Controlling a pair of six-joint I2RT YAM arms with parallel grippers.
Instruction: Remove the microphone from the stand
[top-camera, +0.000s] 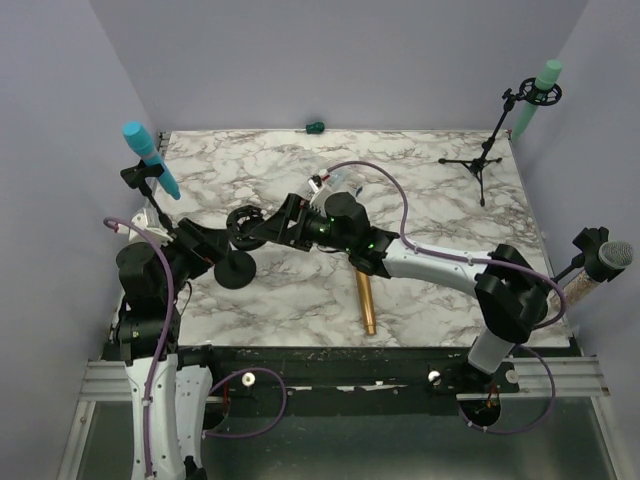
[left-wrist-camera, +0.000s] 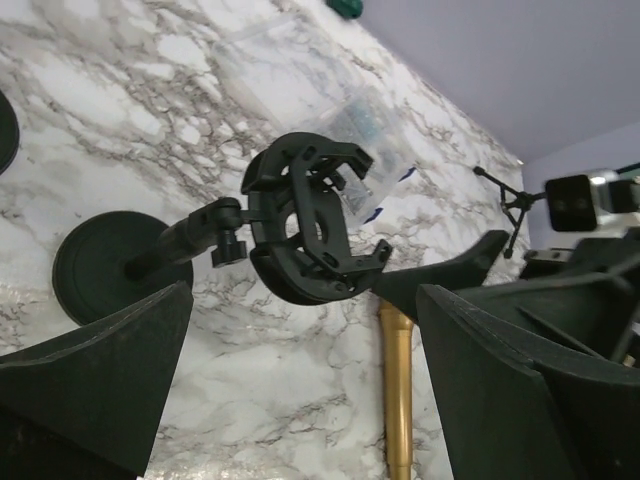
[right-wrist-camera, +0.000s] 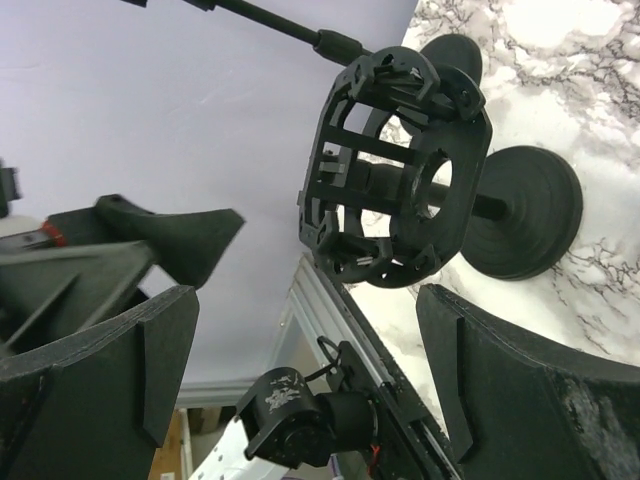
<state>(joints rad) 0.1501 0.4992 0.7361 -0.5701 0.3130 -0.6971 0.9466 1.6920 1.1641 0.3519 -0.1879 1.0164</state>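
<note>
And here we see the gold microphone (top-camera: 367, 300) lying flat on the marble table (top-camera: 450, 200), pointing toward the near edge. It is apart from the stand (top-camera: 238, 262) and just below the right arm's wrist. The stand's round holder (left-wrist-camera: 315, 228) is empty: both wrist views look straight through its ring and find nothing inside. We judge the main job done, with some work at the holder still left. The left claw (left-wrist-camera: 304, 288) is spread wide with nothing between its fingers, and it hovers just short of the holder. The black base (left-wrist-camera: 95, 265) and the short pole are off to its side. Our guess is that it sits there to steady the stand if it tips. The right claw (right-wrist-camera: 307, 290) is gaping too and gripping nothing. It faces the other mouth of the ring, on the line a microphone would slide out along, which would explain the long reach across the table. The two claws close in on the holder from opposite sides, very near each other, so any withdrawal calls for care. One nudge against that light stand could knock it over or roll the microphone. We cannot tell from here whether either finger touches the holder.
</note>
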